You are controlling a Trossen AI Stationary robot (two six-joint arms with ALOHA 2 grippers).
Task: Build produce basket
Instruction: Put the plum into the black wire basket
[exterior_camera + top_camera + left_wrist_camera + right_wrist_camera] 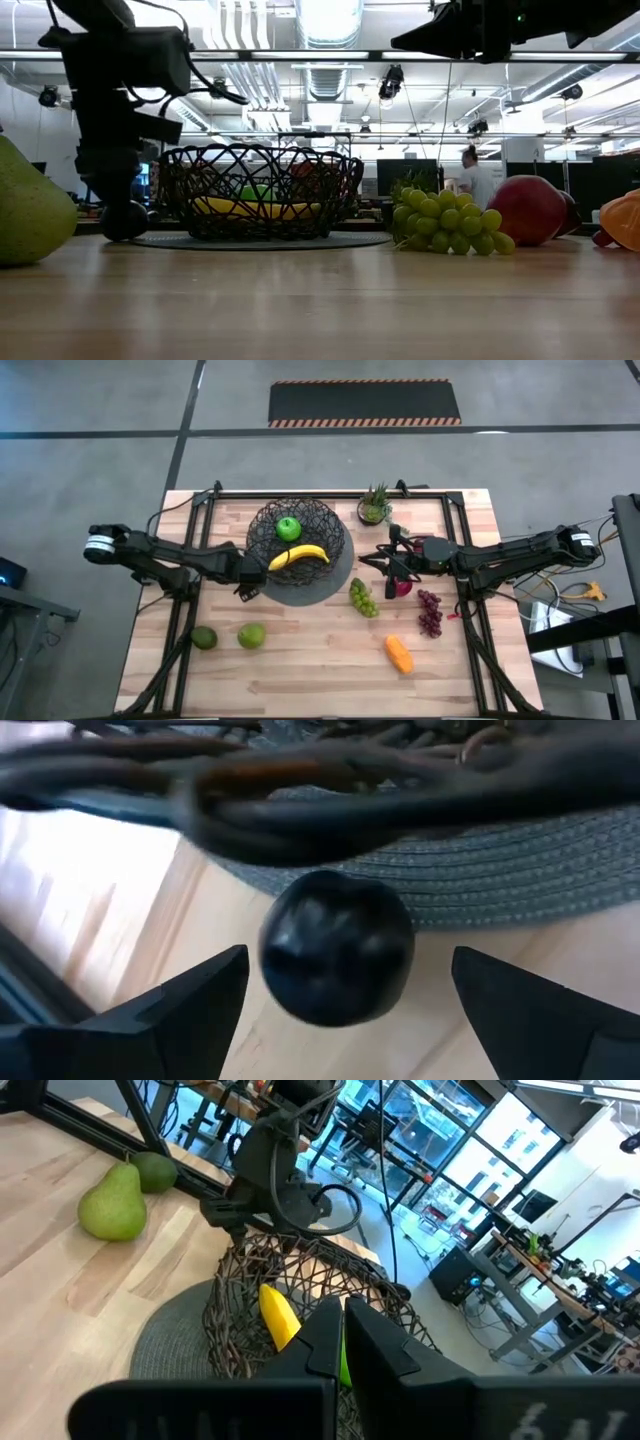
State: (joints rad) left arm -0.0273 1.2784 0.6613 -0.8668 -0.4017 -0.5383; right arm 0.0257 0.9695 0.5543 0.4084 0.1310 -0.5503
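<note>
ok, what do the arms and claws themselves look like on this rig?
Both arms are dark, slim and jointed, each with a silver-white band near its outer end. Loose black cables loop along the links. The left claw has two black wedge-shaped fingers. The right claw is matte black too, its fingers blocky and angular.

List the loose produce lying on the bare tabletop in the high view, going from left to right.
lime → pear → green grapes → orange piece → red apple → purple grapes. The green apple and banana are left out: they sit in the basket.
</note>
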